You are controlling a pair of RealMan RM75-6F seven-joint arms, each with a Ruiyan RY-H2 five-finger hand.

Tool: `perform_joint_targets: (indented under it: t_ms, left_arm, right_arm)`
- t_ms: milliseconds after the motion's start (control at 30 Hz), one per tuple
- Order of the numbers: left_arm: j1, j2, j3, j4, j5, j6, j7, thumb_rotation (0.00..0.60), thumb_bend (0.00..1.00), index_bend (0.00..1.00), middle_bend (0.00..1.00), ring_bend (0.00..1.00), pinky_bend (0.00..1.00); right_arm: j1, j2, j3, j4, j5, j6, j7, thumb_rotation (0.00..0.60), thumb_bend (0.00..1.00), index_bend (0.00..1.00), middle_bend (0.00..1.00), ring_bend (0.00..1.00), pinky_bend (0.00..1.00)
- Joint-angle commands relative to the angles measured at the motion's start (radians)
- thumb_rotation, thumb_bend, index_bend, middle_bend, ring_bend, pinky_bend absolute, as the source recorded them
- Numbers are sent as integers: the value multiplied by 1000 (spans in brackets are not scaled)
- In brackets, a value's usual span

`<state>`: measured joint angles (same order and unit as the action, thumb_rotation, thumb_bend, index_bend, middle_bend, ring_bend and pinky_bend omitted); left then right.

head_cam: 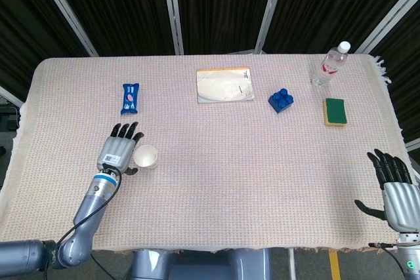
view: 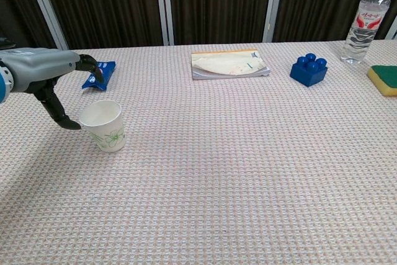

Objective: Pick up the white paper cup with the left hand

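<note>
White paper cup (view: 103,125) upright, left robot hand (view: 43,72) beside, right robot hand (head_cam: 396,191) head-view only

Two cameras on one table (head_cam: 216,188)

The head view looks steeply down from above, taking in the whole top; the chest view sits low and closer, seemingly near the front edge, facing the back curtain (view: 217,4).

You're in a lab or test bay, not a home. The table (head_cam: 216,181) wears a beige waffle-weave cloth with frayed edges, and dark pleated curtains (view: 217,4) split by pale metal struts (view: 162,4) close it in. The things on it are a mixed prop set, spaced well apart: water bottle (head_cam: 331,63), blue toy brick (head_cam: 281,100), sponge (head_cam: 335,111), booklet (head_cam: 224,85), blue snack packet (head_cam: 130,98).
</note>
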<state>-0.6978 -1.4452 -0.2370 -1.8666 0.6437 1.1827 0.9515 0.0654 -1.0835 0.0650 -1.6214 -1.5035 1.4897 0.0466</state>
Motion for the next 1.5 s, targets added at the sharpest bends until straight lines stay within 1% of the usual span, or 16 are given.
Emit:
perform_joint_targets:
  t_ms: [33,167,267,500,600,667,767,867,933,1000,1100,1167,1267,1433,1500]
  left_arm:
    - [-28,-35,8,42,-24,3,-1,600,96,184,0,0,0]
    - [-53,-67,9,84,-50,-2,-6,600,95,193,0,0,0]
    - [-74,-94,11,117,-68,-6,-5,600,96,223,0,0,0]
    - [-100,-126,24,144,-72,6,-9,600,96,375,0,0,0]
    - [-105,-134,30,152,-72,17,-18,600,97,413,0,0,0]
    - [-98,-128,31,139,-57,21,-45,600,101,433,0,0,0]
    - [-90,-115,32,121,-40,17,-80,600,104,439,0,0,0]
    - [-73,-104,26,99,-2,5,-157,600,104,439,0,0,0]
    - [-54,-105,26,95,46,-8,-236,600,102,439,0,0,0]
    - [-36,-112,33,111,102,-20,-310,600,102,439,0,0,0]
    - [-19,-129,66,165,151,-36,-360,600,104,439,0,0,0]
    - [-16,-135,83,198,156,-45,-362,600,104,440,0,0,0]
    - [-12,-137,94,226,155,-50,-359,600,105,439,0,0,0]
    - [-5,-122,107,241,124,-32,-314,600,103,436,0,0,0]
    - [-4,-114,109,237,103,-27,-293,600,104,416,0,0,0]
  right_arm:
    - [1,0,0,0,1,-2,1,600,0,0,0,0,0]
    - [1,2,1,0,4,-5,6,600,0,0,0,0,0]
    - [3,4,1,2,4,-9,12,600,0,0,0,0,0]
    - [2,7,1,2,4,-9,20,600,0,0,0,0,0]
    - [2,8,0,3,1,-9,25,600,0,0,0,0,0]
    - [2,8,1,4,2,-8,25,600,0,0,0,0,0]
    - [2,8,1,3,4,-9,25,600,0,0,0,0,0]
    - [2,8,2,3,4,-8,25,600,0,0,0,0,0]
    - [2,7,2,3,4,-9,24,600,0,0,0,0,0]
    - [3,6,1,2,4,-10,24,600,0,0,0,0,0]
    - [3,8,0,2,3,-12,27,600,0,0,0,0,0]
    - [3,9,2,1,4,-11,27,600,0,0,0,0,0]
    - [3,9,1,1,5,-12,28,600,0,0,0,0,0]
    - [4,8,2,0,6,-14,27,600,0,0,0,0,0]
    - [4,8,1,0,4,-13,26,600,0,0,0,0,0]
